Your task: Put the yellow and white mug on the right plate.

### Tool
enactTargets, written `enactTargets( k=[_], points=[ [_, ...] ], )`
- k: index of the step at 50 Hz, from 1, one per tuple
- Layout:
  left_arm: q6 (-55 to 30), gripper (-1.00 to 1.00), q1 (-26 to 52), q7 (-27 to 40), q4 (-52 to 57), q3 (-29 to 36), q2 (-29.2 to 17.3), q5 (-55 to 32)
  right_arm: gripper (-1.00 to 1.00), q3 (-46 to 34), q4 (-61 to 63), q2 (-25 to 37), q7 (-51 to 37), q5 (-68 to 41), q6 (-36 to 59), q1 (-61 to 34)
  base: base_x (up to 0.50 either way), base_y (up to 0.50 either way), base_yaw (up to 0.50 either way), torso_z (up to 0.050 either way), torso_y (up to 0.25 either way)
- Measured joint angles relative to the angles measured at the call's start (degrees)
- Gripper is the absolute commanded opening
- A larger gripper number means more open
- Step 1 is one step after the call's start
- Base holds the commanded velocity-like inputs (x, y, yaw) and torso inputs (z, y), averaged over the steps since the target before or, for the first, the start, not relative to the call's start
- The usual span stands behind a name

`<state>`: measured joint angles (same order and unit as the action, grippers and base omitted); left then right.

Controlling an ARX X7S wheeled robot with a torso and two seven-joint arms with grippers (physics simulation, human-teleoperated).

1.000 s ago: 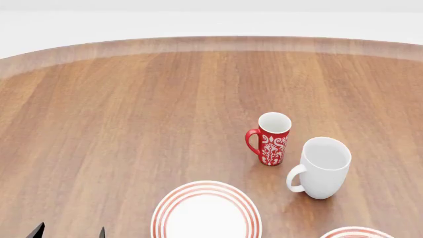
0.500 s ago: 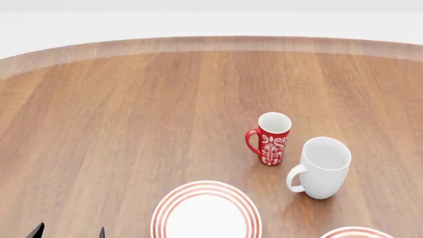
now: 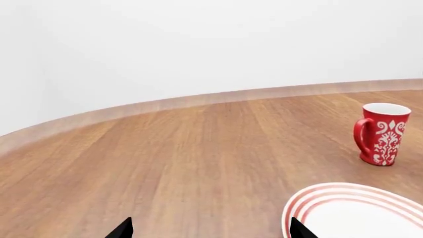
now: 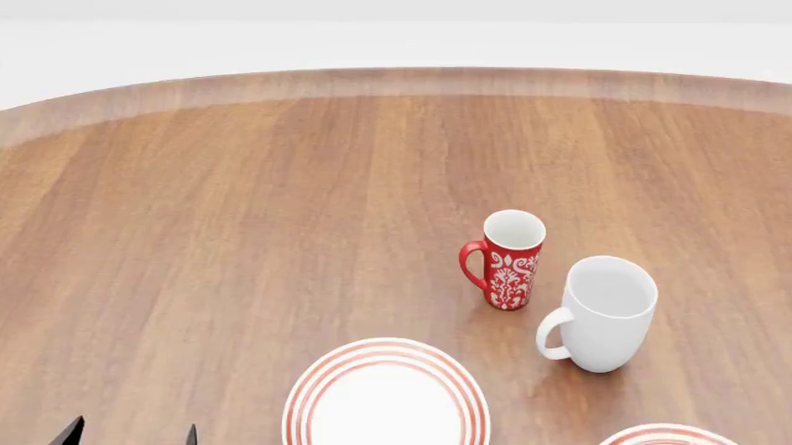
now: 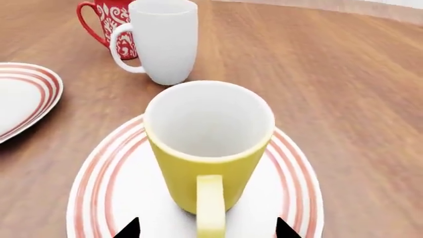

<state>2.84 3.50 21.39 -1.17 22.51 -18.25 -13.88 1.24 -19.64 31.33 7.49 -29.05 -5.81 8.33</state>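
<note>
On right plate [image 5: 99, 183]: yellow mug [image 5: 208, 148] upright, handle toward right claw [image 5: 206, 229], tips spread, clear of mug. Head view unchanged from half-second prior. Placement judged done. Left claw [image 3: 208, 229] open, idle.

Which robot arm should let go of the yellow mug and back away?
The right one. Its open gripper straddles the yellow and white mug, upright on the right plate. The left gripper faces bare table.

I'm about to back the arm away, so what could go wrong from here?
The yellow, white-lined mug stands upright on the red-striped white plate, its handle pointing between the right pincer tips, so a crooked retreat might snag it. The plain white mug stands just past the plate; swinging that way risks a knock.
</note>
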Motion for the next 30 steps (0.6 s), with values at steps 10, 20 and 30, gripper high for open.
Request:
enactTargets(
  k=[10, 20, 30],
  points=[
    [-0.01, 1.00, -0.03, 0.21, 0.20, 0.03, -0.18, -0.15, 1.00, 2.40, 9.33, 1.81, -2.87, -1.03, 0.49, 4.36, 0.00, 0.00, 0.00, 0.000, 0.000],
    [-0.10, 1.00, -0.15, 0.50, 0.63, 0.03, -0.43, -0.27, 1.00, 6.35, 19.82, 3.09, -6.91, -2.93, 0.43, 8.25, 0.00, 0.00, 0.00, 0.000, 0.000],
    [-0.14, 1.00, -0.18, 0.76, 0.85, -0.02, -0.61, -0.45, 1.00, 8.86, 31.53, 3.91, -12.42, -4.28, 2.24, 9.59, 0.00, 0.00, 0.00, 0.000, 0.000]
  ],
)
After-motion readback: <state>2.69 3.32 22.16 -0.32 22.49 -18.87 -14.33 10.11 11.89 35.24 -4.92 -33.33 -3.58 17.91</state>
